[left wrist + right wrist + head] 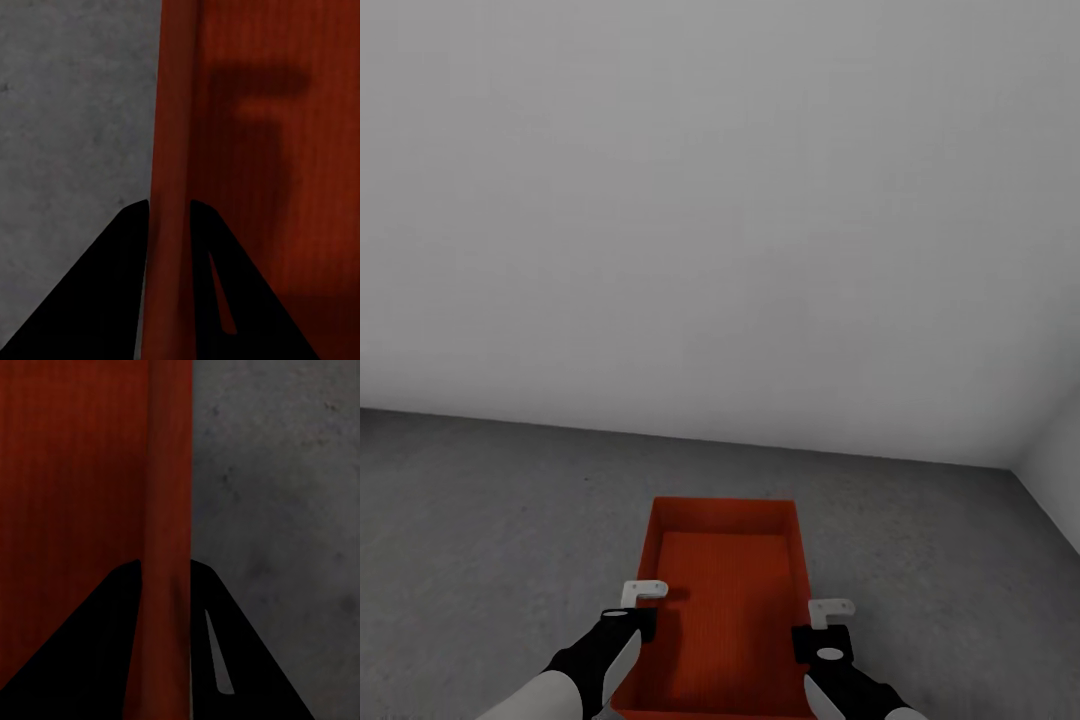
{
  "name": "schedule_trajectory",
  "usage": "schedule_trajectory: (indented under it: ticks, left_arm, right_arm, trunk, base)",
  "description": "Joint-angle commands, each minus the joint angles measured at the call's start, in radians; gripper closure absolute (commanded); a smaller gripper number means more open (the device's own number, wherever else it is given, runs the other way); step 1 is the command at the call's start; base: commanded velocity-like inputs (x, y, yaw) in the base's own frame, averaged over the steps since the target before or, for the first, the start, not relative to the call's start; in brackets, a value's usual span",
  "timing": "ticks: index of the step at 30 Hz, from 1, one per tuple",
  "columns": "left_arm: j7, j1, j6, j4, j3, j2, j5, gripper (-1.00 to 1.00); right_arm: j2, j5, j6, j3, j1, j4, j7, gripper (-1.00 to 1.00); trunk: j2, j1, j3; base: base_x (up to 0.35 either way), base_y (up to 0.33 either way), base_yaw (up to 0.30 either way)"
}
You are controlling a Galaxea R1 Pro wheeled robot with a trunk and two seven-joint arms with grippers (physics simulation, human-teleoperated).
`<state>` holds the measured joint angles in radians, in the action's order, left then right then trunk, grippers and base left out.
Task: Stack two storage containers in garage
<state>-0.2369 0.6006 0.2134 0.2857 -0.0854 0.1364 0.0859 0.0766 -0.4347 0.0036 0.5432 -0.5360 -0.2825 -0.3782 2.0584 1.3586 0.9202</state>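
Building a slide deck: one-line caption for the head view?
Both grippers, left and right, grip an orange bin by its side walls above grey concrete floor.

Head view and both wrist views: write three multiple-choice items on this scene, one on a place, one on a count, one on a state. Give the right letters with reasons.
1. What lies under the bin?
A. grey concrete floor
B. wood plank floor
C. a cabinet top

2. How many bins are in view?
A. none
B. one
C. three

3. How does the left gripper stand to the bin?
A. open, well clear of it
B. shut on its side wall
C. shut on nothing, above it

Answers:
1 A: the head view has mottled grey floor all round the bin, under a white wall.
2 B: a single orange-red bin sits between the arms.
3 B: the left wrist view has a finger on each side of the wall; the right gripper grips the opposite wall likewise.
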Motion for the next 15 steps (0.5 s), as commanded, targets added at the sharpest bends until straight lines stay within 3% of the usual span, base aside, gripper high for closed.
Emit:
schedule_trajectory:
  ticks: [1, 15]
  left_arm:
    - [-0.022, 0.001, 0.008, 0.006, -0.002, -0.001, -0.028, 1.00]
    - [-0.022, 0.001, 0.007, 0.006, -0.002, -0.001, -0.028, 1.00]
  right_arm:
    - [-0.001, -0.019, -0.001, -0.004, -0.001, 0.020, -0.010, 1.00]
    - [-0.001, -0.019, -0.001, -0.003, -0.001, 0.020, -0.010, 1.00]
  trunk:
    - [0.008, 0.004, 0.006]
    - [0.106, 0.057, 0.072]
  base:
    - [0.000, 0.000, 0.000]
    - [0.000, 0.000, 0.000]
